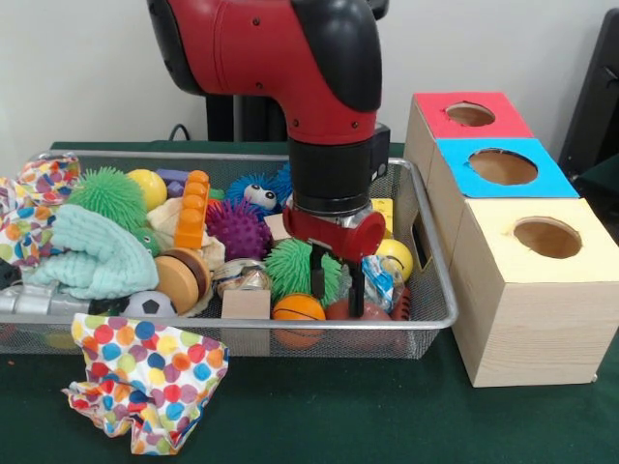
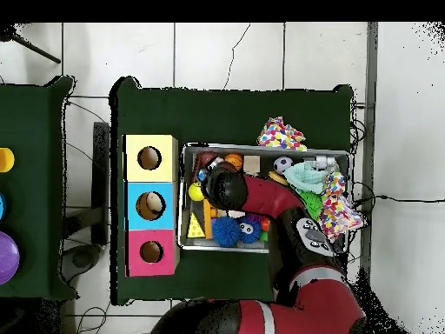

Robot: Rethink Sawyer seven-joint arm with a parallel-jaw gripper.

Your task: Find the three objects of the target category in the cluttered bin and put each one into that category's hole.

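My gripper (image 1: 337, 285) reaches down into the right part of the wire bin (image 1: 430, 314). Its two black fingers (image 1: 356, 290) stand apart, open, with nothing held between them. A green spiky ball (image 1: 290, 266) sits just left of them. An orange basketball (image 1: 298, 309) and a reddish ball (image 1: 340, 311) lie right below them. To the right stand three wooden boxes with round holes, topped red (image 1: 440, 121), blue (image 1: 459, 179) and yellow (image 1: 503, 266). In the overhead view my arm's wrist (image 2: 224, 187) covers the gripper.
The bin also holds a purple spiky ball (image 1: 237, 227), a blue spiky toy with eyes (image 1: 259, 191), an orange brick stack (image 1: 191, 211), a mint cloth (image 1: 97, 253), a wooden cube (image 1: 246, 303) and a soccer ball (image 1: 150, 304). A polka-dot cloth (image 1: 145, 382) lies in front of the bin.
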